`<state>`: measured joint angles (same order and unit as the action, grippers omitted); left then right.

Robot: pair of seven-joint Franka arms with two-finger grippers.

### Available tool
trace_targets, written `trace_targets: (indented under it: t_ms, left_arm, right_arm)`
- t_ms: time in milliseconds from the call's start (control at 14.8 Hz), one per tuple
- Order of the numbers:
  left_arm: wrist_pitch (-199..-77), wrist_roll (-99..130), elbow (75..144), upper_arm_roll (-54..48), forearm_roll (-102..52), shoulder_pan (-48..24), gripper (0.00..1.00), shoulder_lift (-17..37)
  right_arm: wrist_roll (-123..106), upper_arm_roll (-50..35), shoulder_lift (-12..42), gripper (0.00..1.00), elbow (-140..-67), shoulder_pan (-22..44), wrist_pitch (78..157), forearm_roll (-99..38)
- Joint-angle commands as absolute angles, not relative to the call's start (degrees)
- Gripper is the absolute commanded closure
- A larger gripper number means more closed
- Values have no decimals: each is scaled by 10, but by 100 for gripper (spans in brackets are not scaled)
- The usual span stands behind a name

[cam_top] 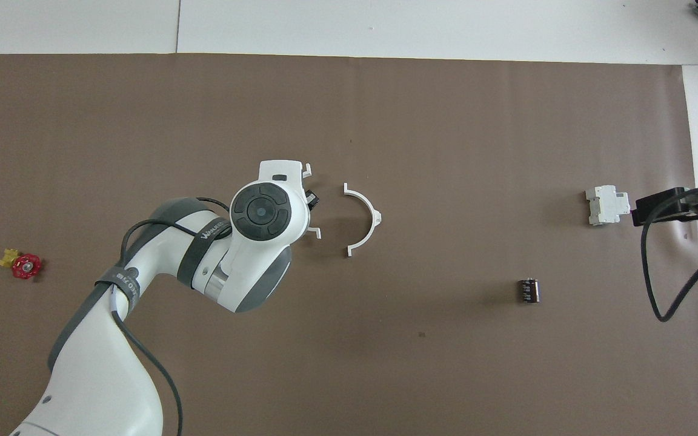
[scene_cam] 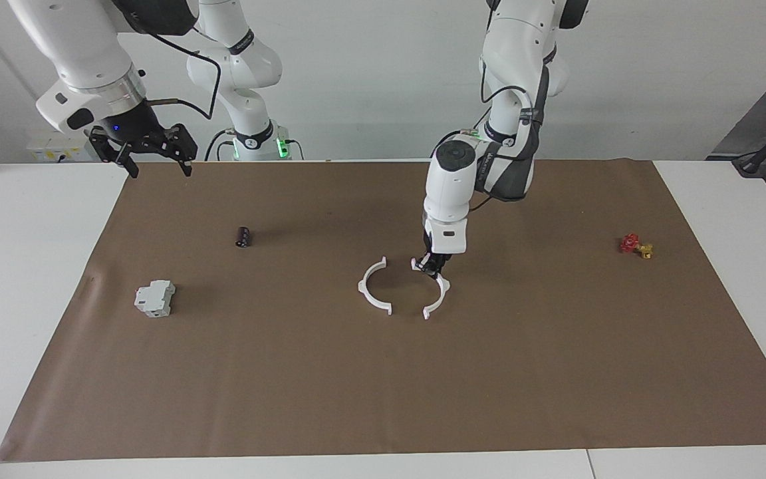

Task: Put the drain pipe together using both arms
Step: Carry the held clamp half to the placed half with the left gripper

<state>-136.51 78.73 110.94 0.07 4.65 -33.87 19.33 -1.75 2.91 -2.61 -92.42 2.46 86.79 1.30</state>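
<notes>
The left gripper (scene_cam: 431,266) is down at the brown mat (scene_cam: 383,372) near the table's middle, its fingers closed on one white arc (scene_cam: 437,296) of the drain pipe, gripping it near the arc's end nearer to the robots. In the overhead view the left arm's wrist covers most of this arc, so only its two end tabs (cam_top: 308,171) show past the wrist. The second arc (scene_cam: 374,287) lies flat on the mat just beside the first, toward the right arm's end of the table. The two curves face each other with a gap between their ends, not joined.

The right gripper (scene_cam: 155,150) waits in the air over the mat's edge at the right arm's end, its fingers spread apart and holding nothing.

A grey-white block (scene_cam: 155,298) and a small black cylinder (scene_cam: 243,237) rest on the mat toward the right arm's end. A red-and-yellow valve piece (scene_cam: 636,245) sits toward the left arm's end
</notes>
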Motion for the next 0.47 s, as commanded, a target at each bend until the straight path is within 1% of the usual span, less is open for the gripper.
trace_targets:
  t_ms: [0, 404]
  left_arm:
    - [-1369, 837, 1071, 11, 59, -346, 100, 224]
    - [-1366, 844, 1070, 12, 62, -380, 100, 224]
  right_arm:
    - [-22, 23, -36, 0, -932, 14, 861, 5]
    - [-22, 23, -36, 0, -932, 14, 861, 5]
